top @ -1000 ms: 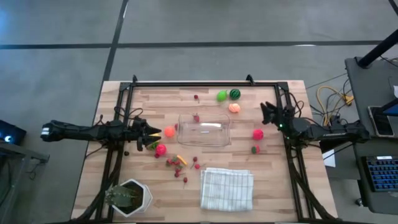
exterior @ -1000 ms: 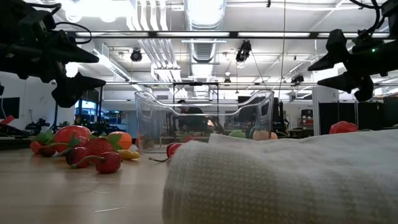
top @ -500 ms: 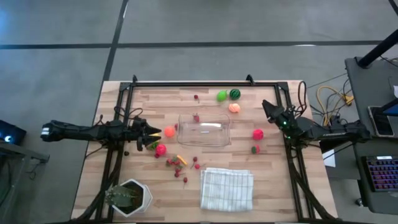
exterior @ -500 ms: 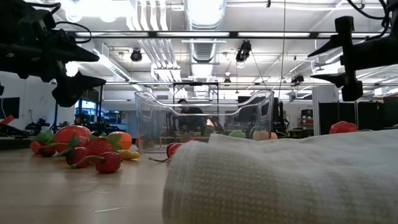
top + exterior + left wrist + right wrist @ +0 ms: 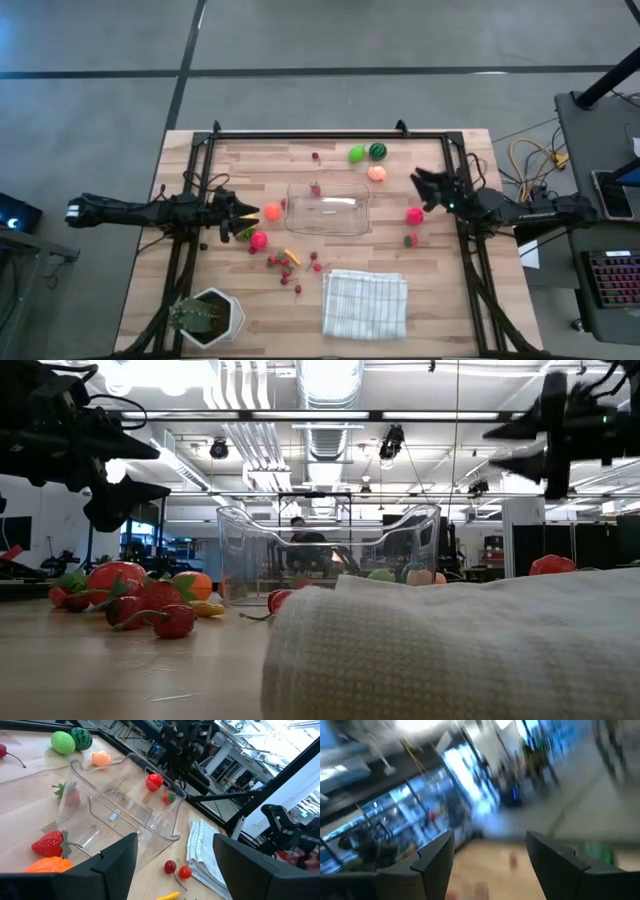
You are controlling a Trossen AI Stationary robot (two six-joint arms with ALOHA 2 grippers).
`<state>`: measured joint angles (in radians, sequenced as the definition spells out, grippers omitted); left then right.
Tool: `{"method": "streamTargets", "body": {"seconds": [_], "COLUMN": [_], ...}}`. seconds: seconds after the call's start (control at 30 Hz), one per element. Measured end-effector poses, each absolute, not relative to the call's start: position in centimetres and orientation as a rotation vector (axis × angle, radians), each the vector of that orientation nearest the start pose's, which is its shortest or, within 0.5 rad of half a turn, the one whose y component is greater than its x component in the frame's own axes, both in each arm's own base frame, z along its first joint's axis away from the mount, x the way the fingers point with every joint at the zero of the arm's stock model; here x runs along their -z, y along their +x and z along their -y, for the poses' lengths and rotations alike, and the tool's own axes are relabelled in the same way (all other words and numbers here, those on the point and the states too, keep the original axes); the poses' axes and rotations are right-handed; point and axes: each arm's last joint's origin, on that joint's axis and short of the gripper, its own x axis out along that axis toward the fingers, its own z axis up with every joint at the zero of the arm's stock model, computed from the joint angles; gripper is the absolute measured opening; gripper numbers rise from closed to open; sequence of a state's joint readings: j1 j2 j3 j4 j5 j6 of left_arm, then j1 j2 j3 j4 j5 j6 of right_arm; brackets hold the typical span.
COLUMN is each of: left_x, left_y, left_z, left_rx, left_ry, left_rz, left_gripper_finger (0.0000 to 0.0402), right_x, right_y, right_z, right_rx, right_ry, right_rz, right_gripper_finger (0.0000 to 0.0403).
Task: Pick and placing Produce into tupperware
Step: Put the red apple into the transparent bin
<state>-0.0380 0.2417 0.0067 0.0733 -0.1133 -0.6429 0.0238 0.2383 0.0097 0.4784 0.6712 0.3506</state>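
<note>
Two arms flank a clear tub (image 5: 328, 208) lying at the table's middle with its long axis running left to right. On the left, the left gripper (image 5: 247, 213) hovers with its fingers apart and nothing between them, just beside an orange fruit (image 5: 272, 211) that sits between it and the tub's left end; a pink fruit (image 5: 259, 240) lies a little nearer the front edge, and a scatter of small red berries (image 5: 285, 262) beyond that. This arm looks the better placed for those pieces, since the tub lies straight ahead of its fingers. Outside the tub a single strawberry (image 5: 316, 189) rests just behind the far wall. Further right, a green ball (image 5: 356, 154), a striped dark green ball (image 5: 378, 151) and a peach-coloured fruit (image 5: 377, 173) sit behind the tub's right end. The right gripper (image 5: 420, 182) hangs above the table with its fingers apart, empty, with a pink fruit (image 5: 415, 215) just beside it.
</note>
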Motion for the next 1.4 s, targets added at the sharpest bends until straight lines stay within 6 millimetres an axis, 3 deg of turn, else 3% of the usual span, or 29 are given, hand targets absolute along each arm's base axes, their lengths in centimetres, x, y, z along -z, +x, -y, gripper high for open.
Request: {"method": "streamTargets", "body": {"seconds": [0.17, 0.3, 0.47, 0.57, 0.63, 0.77, 0.87, 0.93, 1.0, 1.07, 1.17, 1.27, 1.4], "left_x": [-15.7, -16.3, -17.3, -18.2, -18.7, -19.3, -19.3, -19.2, -19.2, -19.2, -19.2, -19.2, -19.2], "left_y": [11.2, 11.2, 11.2, 11.1, 11.0, 10.9, 10.9, 10.9, 10.9, 10.9, 10.9, 10.9, 10.9], "left_z": [0.0, -0.1, -0.1, -0.1, -0.1, -0.1, -0.1, -0.1, -0.1, -0.1, -0.1, -0.1, -0.2], "left_rx": [-0.135, -0.141, -0.111, -0.095, -0.094, -0.1, -0.099, -0.094, -0.091, -0.091, -0.096, -0.116, -0.14], "left_ry": [-0.631, -0.635, -0.555, -0.44, -0.352, -0.235, -0.239, -0.283, -0.311, -0.331, -0.332, -0.334, -0.337], "left_rz": [-0.076, -0.013, 0.087, 0.169, 0.218, 0.271, 0.271, 0.271, 0.267, 0.269, 0.269, 0.271, 0.273], "left_gripper_finger": [0.0245, 0.0245, 0.0245, 0.0245, 0.0245, 0.0245, 0.0245, 0.0245, 0.0245, 0.0245, 0.0245, 0.0245, 0.0245], "right_x": [-23.4, -25.0, -27.5, -29.9, -31.5, -34.6, -37.2, -38.5, -40.0, -41.0, -41.8, -41.6, -40.3], "right_y": [8.3, 7.2, 9.1, 10.6, 11.6, 12.5, 12.4, 12.2, 12.3, 12.8, 13.6, 14.0, 14.4], "right_z": [1.4, 1.2, 0.7, 0.5, 0.7, 2.0, 2.9, 3.1, 3.2, 3.4, 4.0, 5.1, 7.1], "right_rx": [0.605, 0.59, 0.428, 0.386, 0.451, 0.867, 1.297, 1.485, 1.444, 1.233, 1.009, 0.978, 1.082], "right_ry": [0.107, -0.052, -0.196, -0.378, -0.436, -0.284, 0.026, 0.156, 0.128, 0.077, 0.193, 0.381, 0.625], "right_rz": [0.716, 0.868, 0.742, 0.57, 0.399, 0.052, 0.09, 0.163, 0.124, 0.027, -0.091, -0.248, -0.494], "right_gripper_finger": [0.0238, 0.0238, 0.0238, 0.0238, 0.0238, 0.0238, 0.0238, 0.0238, 0.0238, 0.0238, 0.0238, 0.0238, 0.0238]}}
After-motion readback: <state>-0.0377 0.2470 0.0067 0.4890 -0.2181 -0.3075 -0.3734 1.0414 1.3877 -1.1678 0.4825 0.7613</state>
